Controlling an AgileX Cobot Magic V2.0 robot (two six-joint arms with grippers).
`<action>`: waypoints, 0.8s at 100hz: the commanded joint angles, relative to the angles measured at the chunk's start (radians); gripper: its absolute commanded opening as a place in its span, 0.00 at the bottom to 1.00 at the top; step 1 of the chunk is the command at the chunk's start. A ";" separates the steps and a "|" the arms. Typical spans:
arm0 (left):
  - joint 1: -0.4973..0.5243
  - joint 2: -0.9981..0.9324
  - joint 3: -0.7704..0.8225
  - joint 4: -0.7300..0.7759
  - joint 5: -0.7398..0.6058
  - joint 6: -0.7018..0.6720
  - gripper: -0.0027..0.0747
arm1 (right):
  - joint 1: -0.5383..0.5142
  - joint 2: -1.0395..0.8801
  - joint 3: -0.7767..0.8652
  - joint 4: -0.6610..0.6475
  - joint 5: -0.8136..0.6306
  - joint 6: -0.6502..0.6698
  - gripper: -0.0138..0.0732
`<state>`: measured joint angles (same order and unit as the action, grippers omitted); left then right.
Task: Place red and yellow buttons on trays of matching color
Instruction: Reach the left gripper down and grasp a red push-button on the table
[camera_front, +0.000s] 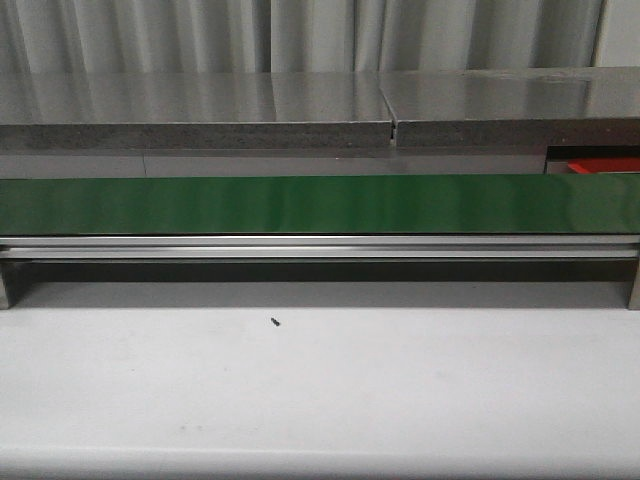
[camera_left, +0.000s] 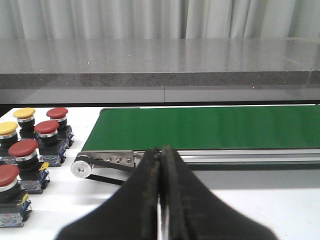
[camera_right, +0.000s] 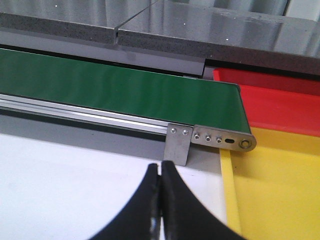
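In the left wrist view several push buttons stand on the white table beside the belt's end: red ones (camera_left: 46, 127) and two yellow ones (camera_left: 24, 113). My left gripper (camera_left: 161, 152) is shut and empty, apart from them, in front of the green conveyor belt (camera_left: 210, 127). In the right wrist view a red tray (camera_right: 280, 102) lies past the belt's other end and a yellow tray (camera_right: 280, 190) sits in front of it. My right gripper (camera_right: 160, 167) is shut and empty, beside the yellow tray. Neither gripper shows in the front view.
The green belt (camera_front: 320, 204) runs across the table on an aluminium rail (camera_front: 320, 247), with a grey stone ledge (camera_front: 200, 110) behind it. A small dark screw (camera_front: 274, 321) lies on the white table. A strip of the red tray (camera_front: 600, 163) shows at far right.
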<state>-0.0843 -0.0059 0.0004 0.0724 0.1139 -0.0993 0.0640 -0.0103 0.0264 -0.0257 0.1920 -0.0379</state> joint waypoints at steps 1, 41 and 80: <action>-0.003 -0.034 0.009 -0.001 -0.084 -0.007 0.01 | -0.001 -0.014 0.000 -0.008 -0.080 -0.002 0.02; -0.003 -0.034 -0.008 -0.001 -0.088 -0.007 0.01 | -0.001 -0.014 0.000 -0.008 -0.080 -0.002 0.02; -0.003 0.173 -0.344 -0.094 0.224 -0.007 0.01 | -0.001 -0.014 0.000 -0.008 -0.080 -0.002 0.02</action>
<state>-0.0843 0.0704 -0.2236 0.0000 0.2824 -0.0993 0.0640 -0.0103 0.0264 -0.0257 0.1920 -0.0379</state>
